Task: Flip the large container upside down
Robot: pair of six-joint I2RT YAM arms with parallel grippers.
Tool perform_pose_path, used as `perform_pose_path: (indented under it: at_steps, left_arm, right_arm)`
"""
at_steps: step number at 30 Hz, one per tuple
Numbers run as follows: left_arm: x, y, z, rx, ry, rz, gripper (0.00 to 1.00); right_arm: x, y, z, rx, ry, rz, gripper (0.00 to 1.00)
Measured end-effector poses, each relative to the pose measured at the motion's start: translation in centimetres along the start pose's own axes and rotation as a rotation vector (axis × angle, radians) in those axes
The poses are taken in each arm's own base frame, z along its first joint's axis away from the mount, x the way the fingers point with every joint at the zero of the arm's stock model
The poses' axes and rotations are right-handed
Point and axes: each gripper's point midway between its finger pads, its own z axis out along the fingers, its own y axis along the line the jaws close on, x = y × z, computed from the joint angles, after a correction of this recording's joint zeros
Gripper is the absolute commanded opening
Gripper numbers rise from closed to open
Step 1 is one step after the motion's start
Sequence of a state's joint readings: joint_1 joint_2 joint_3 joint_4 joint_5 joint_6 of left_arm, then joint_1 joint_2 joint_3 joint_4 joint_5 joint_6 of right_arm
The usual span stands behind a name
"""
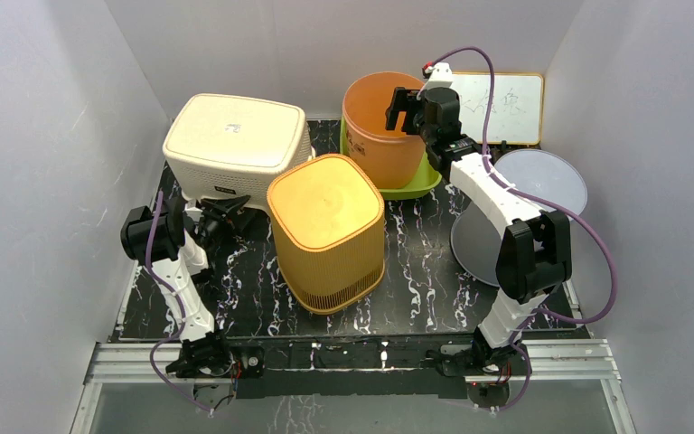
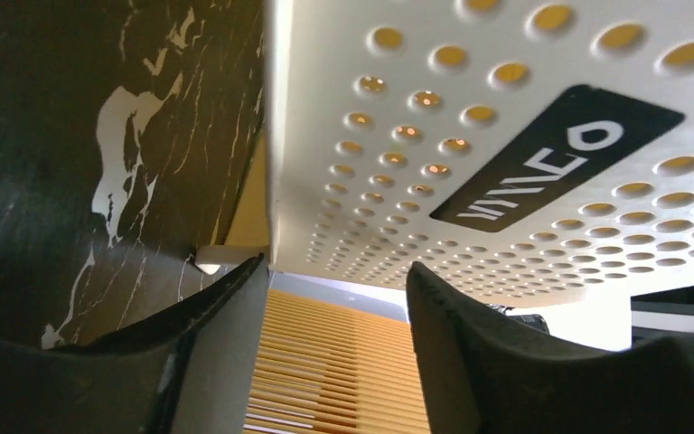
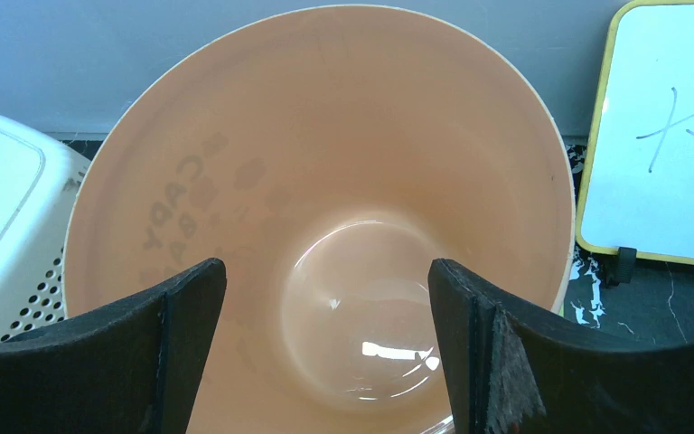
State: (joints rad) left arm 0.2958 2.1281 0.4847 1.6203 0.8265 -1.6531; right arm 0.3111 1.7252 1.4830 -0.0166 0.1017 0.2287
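Marbled table (image 1: 416,289); left pincer (image 2: 334,269) agape at cropped white basket (image 2: 506,108), right pincer (image 3: 325,267) agape over orange bucket (image 3: 325,117).

White basket (image 1: 235,136) and yellow basket (image 1: 325,217), both bottom-up, on marbled table (image 1: 425,271); whiteboard (image 1: 506,104); grey disc (image 1: 551,181).

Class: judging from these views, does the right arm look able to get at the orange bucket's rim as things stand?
Probably yes. The right gripper hangs open above the orange bucket, whose mouth faces up, and nothing lies between it and the rim.
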Motion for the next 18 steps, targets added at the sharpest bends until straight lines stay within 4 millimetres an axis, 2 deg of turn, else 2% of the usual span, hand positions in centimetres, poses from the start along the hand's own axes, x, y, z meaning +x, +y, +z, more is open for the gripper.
perform_pose_path:
  at_steps: [3, 5, 7, 13, 18]
  left_arm:
    - [0.0, -0.6, -0.1, 0.020, -0.002, 0.023, 0.77]
    - [0.0, -0.9, -0.3, 0.031, -0.006, 0.037, 0.92]
    - [0.1, -1.3, -0.6, 0.046, -0.015, 0.057, 0.98]
    - [1.0, -0.9, -2.6, 0.025, -0.073, 0.052, 0.98]
    - [3.0, -0.3, -4.9, -0.015, -0.110, 0.041, 0.98]
  right_arm:
    - [0.0, 0.1, 0.0, -0.004, 0.001, 0.002, 0.81]
    - [0.0, 0.1, 0.0, -0.004, 0.001, 0.002, 0.81]
    - [0.0, 0.1, 0.0, -0.005, 0.002, 0.001, 0.81]
    - [0.1, 0.4, -0.1, -0.022, 0.010, -0.001, 0.81]
    - [0.0, 0.9, -0.1, -0.042, 0.026, -0.002, 0.81]
